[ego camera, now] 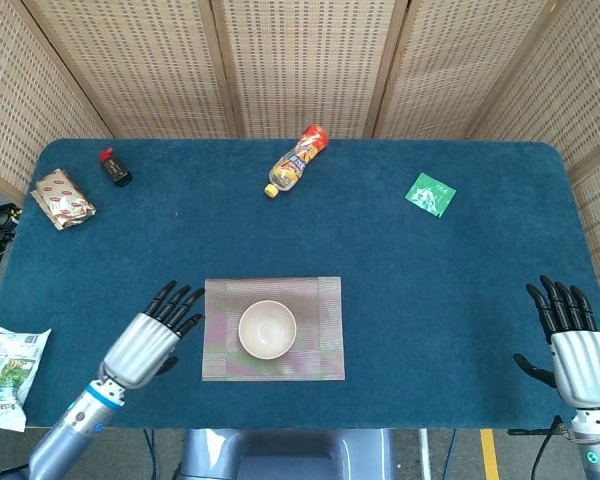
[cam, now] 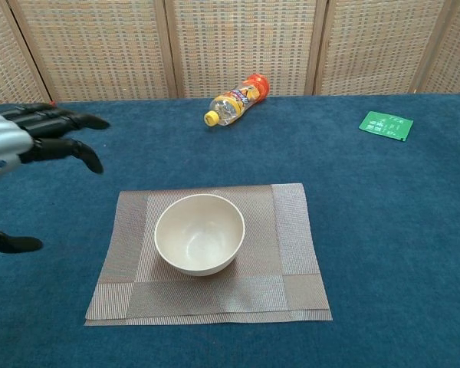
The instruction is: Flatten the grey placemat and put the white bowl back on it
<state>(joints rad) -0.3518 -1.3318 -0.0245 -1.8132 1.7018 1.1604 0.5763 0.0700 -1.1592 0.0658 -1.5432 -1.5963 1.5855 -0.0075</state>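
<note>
**Mat and bowl: position and hand status**

At the table's (ego camera: 460,300) near centre lies the rectangular grey mat (ego camera: 320,330), a woven ribbed sheet with paler bands near its edges. In the chest view its near edge shows a second layer edge just beneath the top one (cam: 215,316). The bowl (ego camera: 267,329), round, smooth and cream-white, stands upright on the mat, slightly left of its middle (cam: 199,234).

The left hand (ego camera: 152,338) is over the blue cloth just beside the mat's left edge. Its dark fingers (cam: 69,121) are extended and spread, grasping nothing. The right hand (ego camera: 572,345) is at the table's right near corner, well apart from the mat, fingers straight and apart, also grasping nothing.

Table covering: blue, short-pile fabric. At the far side lie a clear plastic bottle (ego camera: 297,160) on its side, a flat green packet (ego camera: 431,194), a crinkled foil pack (ego camera: 62,197) and a small dark bottle (ego camera: 115,167). A white packet with a green picture lies on the table's near left corner.
</note>
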